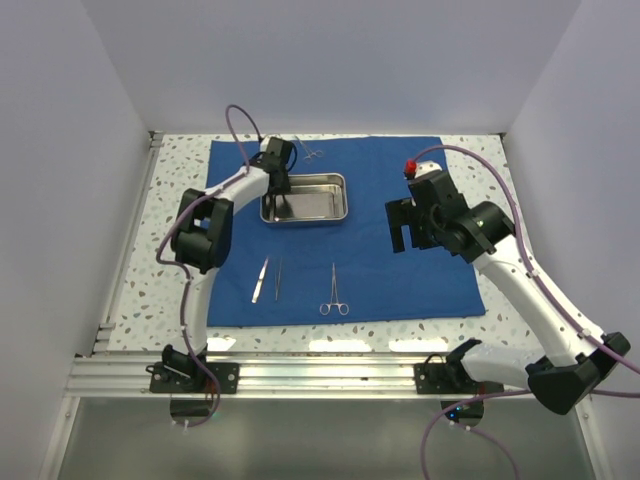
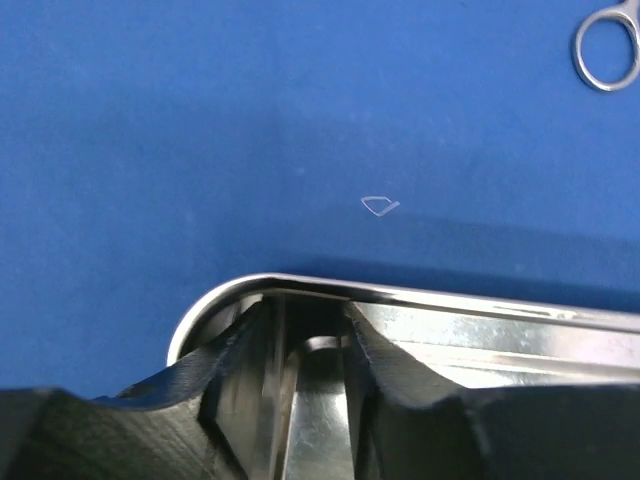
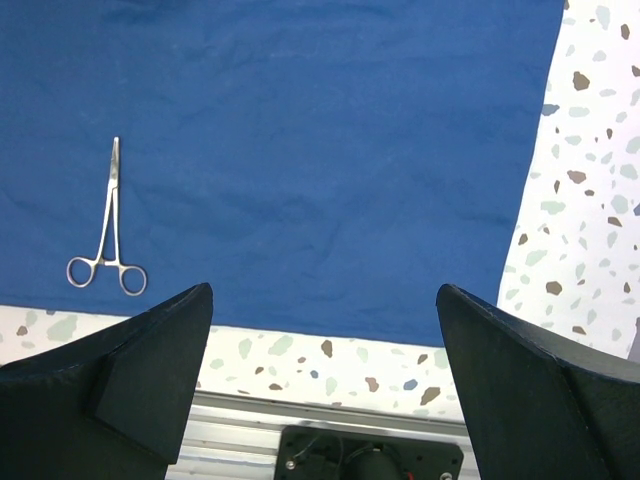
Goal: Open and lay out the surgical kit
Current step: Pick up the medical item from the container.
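The royal-blue cloth (image 1: 400,280) lies spread flat on the table. The steel tray (image 1: 340,198) stands on its back left part. My left gripper (image 1: 280,200) is down inside the tray's left end. In the left wrist view its fingers (image 2: 308,320) sit a narrow gap apart at the tray's back left corner (image 2: 450,300), with shiny metal between them. I cannot tell whether that is an instrument or a reflection. Two tweezers (image 1: 260,280) (image 1: 279,277) and a clamp (image 1: 334,293) (image 3: 113,180) lie on the front cloth. My right gripper (image 1: 405,230) (image 3: 325,290) hovers open and empty over the cloth's right part.
A second ring-handled clamp (image 1: 310,152) lies on the cloth behind the tray; one ring shows in the left wrist view (image 2: 578,55). Speckled tabletop (image 3: 590,200) borders the cloth. An aluminium rail (image 1: 320,375) runs along the near edge. White walls enclose the table.
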`<state>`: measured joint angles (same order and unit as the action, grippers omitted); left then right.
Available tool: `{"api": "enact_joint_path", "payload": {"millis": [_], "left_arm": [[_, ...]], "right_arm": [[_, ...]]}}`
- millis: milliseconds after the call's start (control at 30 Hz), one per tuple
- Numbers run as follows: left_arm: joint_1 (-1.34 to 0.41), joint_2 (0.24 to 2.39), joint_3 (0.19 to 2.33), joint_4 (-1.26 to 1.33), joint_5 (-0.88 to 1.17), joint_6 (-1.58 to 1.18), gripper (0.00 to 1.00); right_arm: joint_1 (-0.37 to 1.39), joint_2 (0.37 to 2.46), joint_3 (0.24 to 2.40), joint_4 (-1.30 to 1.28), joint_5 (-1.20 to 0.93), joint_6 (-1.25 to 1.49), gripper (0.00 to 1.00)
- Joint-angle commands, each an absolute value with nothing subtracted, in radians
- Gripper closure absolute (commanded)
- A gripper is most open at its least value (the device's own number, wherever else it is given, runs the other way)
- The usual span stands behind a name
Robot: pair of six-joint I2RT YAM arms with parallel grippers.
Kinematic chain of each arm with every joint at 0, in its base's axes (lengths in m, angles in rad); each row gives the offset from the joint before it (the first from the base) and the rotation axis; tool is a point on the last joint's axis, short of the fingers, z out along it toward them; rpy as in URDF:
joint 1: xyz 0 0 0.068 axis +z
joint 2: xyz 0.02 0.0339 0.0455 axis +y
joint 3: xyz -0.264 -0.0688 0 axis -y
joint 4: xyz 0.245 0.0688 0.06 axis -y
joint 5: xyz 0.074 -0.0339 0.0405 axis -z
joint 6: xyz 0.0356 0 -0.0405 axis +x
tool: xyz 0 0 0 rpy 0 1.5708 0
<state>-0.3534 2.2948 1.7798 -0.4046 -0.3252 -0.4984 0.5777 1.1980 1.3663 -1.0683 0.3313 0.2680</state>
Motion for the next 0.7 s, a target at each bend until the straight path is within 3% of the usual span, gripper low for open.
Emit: {"api": "enact_joint_path", "payload": {"millis": [0,67,300,533,667], "left_arm": [[-0.333,2.339,1.720,-0.426,-0.291,-0.525,0.63],[-0.331,2.339,1.712,-0.420,-0.291,-0.525,0.68],[-0.327,2.342,1.701,-0.419,-0.304,-0.519,1.00],[-0.325,2.338,1.810,-0.442,-0.337,-0.471,1.00],[-0.325,2.342,2.012,-0.495,-0.331,-0.414,1.00]], "right_arm": [[0.587,1.207,1.384,-1.051,0.356,0.245,0.01],[0.589,1.212,1.388,-1.051,0.356,0.247,0.01],[0.589,1.223,1.402,-1.055,0.367,0.244,0.01],[0.591,1.226,1.417,-1.058,0.382,0.239,0.01],[0.589,1.224,1.434,-1.063,0.402,0.232,0.01]]}}
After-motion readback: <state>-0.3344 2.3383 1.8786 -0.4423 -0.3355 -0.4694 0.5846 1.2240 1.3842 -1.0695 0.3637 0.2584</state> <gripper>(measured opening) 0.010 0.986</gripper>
